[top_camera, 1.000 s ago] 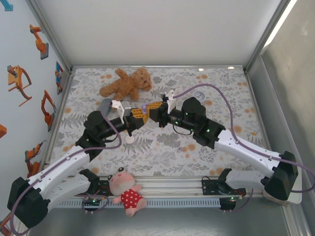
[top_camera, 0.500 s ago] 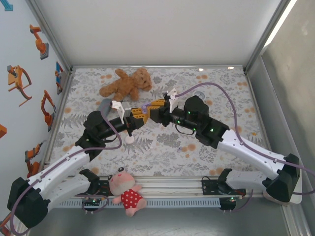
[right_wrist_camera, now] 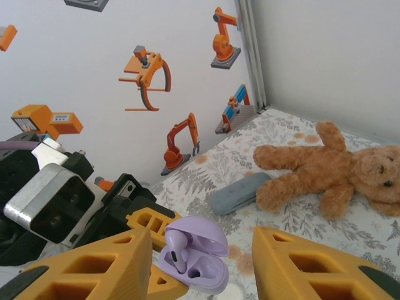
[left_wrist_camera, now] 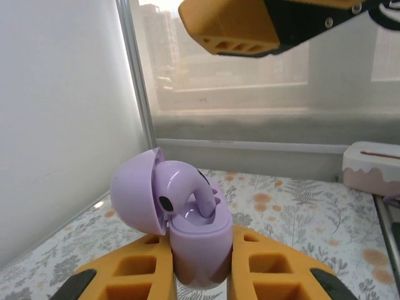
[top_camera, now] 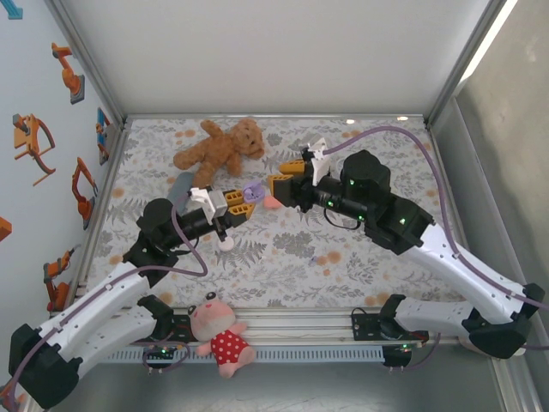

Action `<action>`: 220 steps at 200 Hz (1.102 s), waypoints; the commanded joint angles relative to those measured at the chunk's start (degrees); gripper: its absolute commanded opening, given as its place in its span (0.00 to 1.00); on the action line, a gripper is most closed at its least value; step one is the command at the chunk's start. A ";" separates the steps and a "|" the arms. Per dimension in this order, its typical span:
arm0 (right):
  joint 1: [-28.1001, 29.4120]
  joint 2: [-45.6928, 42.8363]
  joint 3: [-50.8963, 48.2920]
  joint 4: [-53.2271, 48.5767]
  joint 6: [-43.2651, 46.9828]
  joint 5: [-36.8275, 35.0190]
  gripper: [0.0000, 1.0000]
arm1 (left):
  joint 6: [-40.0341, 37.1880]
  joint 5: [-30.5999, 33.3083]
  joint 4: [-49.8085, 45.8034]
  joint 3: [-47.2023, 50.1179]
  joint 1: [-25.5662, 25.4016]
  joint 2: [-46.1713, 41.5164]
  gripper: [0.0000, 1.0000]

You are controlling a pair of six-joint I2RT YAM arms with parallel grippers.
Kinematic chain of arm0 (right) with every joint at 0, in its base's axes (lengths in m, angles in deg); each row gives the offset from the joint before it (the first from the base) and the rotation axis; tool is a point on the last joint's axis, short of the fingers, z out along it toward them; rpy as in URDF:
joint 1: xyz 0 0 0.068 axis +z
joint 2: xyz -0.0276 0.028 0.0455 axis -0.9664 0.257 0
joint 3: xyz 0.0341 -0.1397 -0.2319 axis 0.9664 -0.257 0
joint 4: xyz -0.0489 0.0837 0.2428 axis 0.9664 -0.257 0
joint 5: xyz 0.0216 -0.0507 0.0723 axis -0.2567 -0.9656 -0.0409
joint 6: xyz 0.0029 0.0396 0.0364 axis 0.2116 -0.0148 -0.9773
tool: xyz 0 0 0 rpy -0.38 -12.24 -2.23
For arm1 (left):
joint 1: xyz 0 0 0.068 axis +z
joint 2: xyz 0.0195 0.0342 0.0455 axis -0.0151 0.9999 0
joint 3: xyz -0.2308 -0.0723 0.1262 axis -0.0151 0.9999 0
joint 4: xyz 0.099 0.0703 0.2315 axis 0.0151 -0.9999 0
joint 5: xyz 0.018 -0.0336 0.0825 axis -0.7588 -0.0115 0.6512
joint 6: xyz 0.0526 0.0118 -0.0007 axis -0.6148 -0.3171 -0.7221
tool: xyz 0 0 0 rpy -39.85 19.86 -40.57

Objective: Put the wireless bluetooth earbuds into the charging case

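Observation:
My left gripper [left_wrist_camera: 203,265] is shut on a purple charging case [left_wrist_camera: 200,244], its yellow fingers [left_wrist_camera: 284,269] clamping the base on both sides. The lid [left_wrist_camera: 139,199] stands open. One purple earbud [left_wrist_camera: 184,187] sits stem-down in a slot of the case; the slot beside it is empty in the right wrist view. From above, the case [top_camera: 251,193] is held over the middle of the cloth by the left gripper [top_camera: 238,200]. My right gripper [top_camera: 283,173] hangs open and empty just right of it. Between its fingers [right_wrist_camera: 100,269] the case [right_wrist_camera: 197,262] and earbud [right_wrist_camera: 176,250] show.
A brown teddy bear [top_camera: 221,148] lies at the back of the floral cloth, with a grey oblong case [top_camera: 182,184] to its left front. A small pink thing [top_camera: 270,202] and a white round thing [top_camera: 226,244] lie near the grippers. A pink doll [top_camera: 221,330] sits at the near rail.
My right gripper has opened and drawn back to the right and upward from the case. The left gripper has turned slightly with the case still held.

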 commanded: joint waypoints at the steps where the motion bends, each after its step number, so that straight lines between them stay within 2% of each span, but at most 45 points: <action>1: -0.13 0.78 3.02 -7.26 1.44 2.87 0.45 | -8.38 0.66 -4.48 -3.88 -0.32 -0.95 0.00; 41: -0.17 1.42 3.40 -8.93 5.13 4.17 0.48 | -10.68 0.53 -5.40 -6.16 -0.45 -0.07 0.00; 93: -0.17 4.36 4.32 -4.54 5.95 12.25 0.50 | -13.09 -1.14 -7.98 -8.59 -0.70 1.61 0.00; 164: -0.09 4.91 5.14 -7.07 8.60 4.94 0.51 | -12.76 -1.43 -8.25 -9.31 -0.90 2.23 0.00; 220: 0.33 6.34 5.41 -8.00 10.52 2.40 0.66 | -11.78 -1.43 -8.06 -9.78 -1.02 2.85 0.00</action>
